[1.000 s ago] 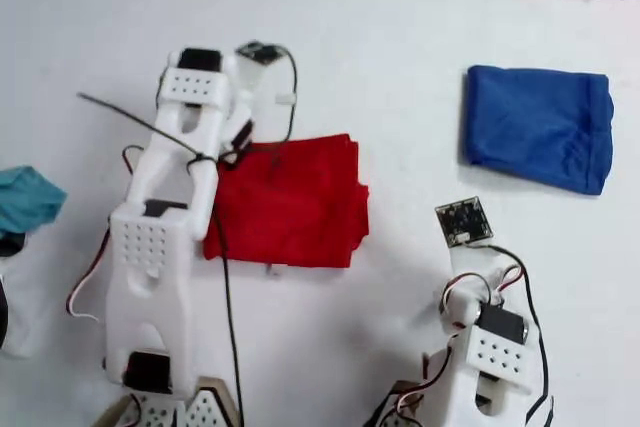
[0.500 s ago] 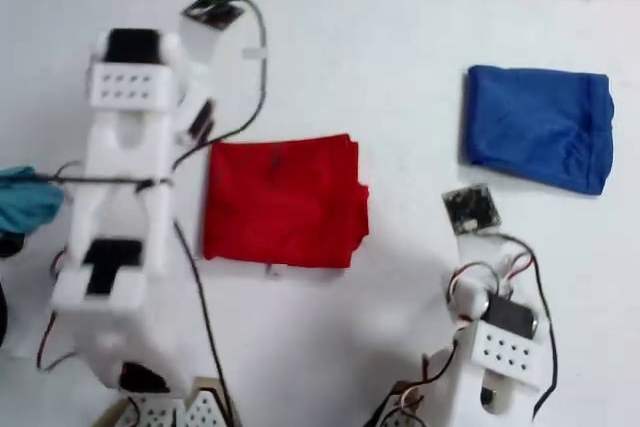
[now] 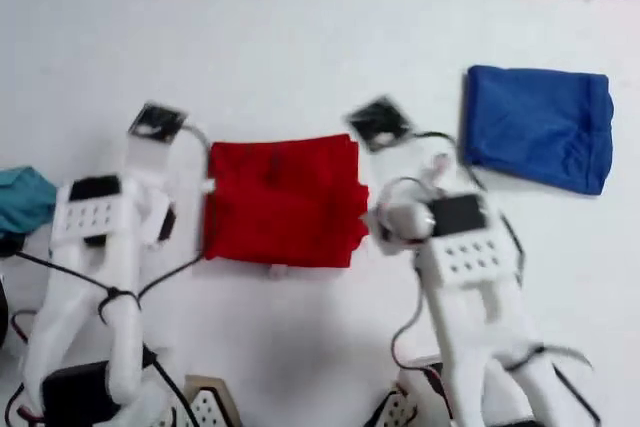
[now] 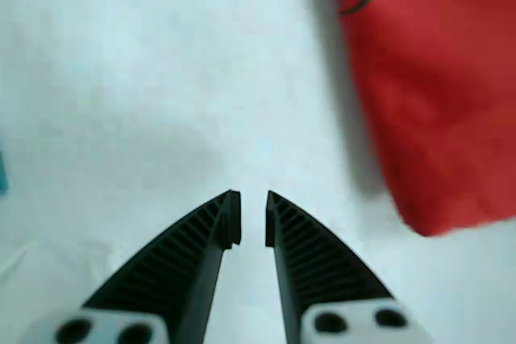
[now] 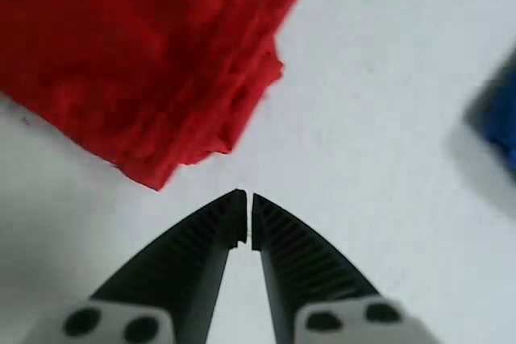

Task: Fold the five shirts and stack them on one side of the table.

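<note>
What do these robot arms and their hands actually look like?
The left arm and right arm are blocky white plastic with rows of small holes and black motor blocks. Thin black, red and white cables loop along them. A small dark circuit board sits near each wrist. The left hand and right hand each have two black, ribbed, pointed fingers.

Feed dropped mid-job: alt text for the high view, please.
A folded red shirt lies in the middle of the white table, flanked by the left arm on one side and the right arm on the other. A folded blue shirt sits apart, beyond the right arm, and a crumpled teal garment lies beyond the left arm.
</note>
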